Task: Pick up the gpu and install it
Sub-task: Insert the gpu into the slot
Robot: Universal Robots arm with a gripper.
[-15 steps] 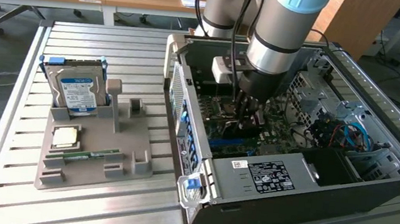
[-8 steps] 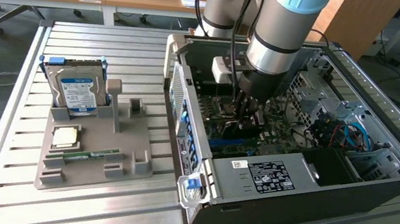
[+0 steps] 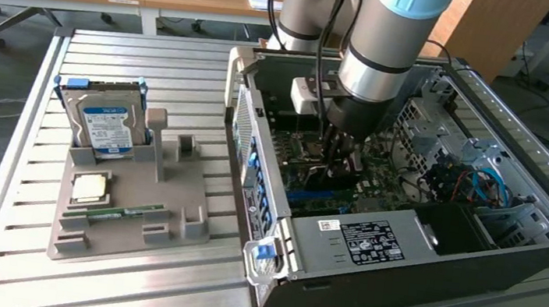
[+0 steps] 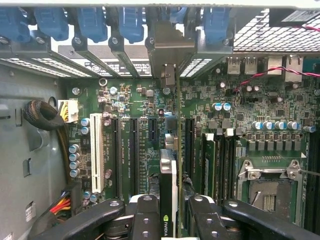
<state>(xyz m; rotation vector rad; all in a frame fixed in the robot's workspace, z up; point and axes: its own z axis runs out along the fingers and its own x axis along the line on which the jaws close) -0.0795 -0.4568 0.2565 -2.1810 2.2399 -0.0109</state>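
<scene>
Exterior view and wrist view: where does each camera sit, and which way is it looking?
Exterior view: off the arm, raised, looking down at the table, the open computer case and the arm, its end inside the case.
Wrist view: on the wrist, looking past the gripper at the motherboard; its fingers clamp the gpu.
Shared: the gripper, the gpu and the case's inside.

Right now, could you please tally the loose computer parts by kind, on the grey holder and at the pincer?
Hard drive: 1
CPU: 1
RAM stick: 1
gpu: 1
Total: 4
</scene>
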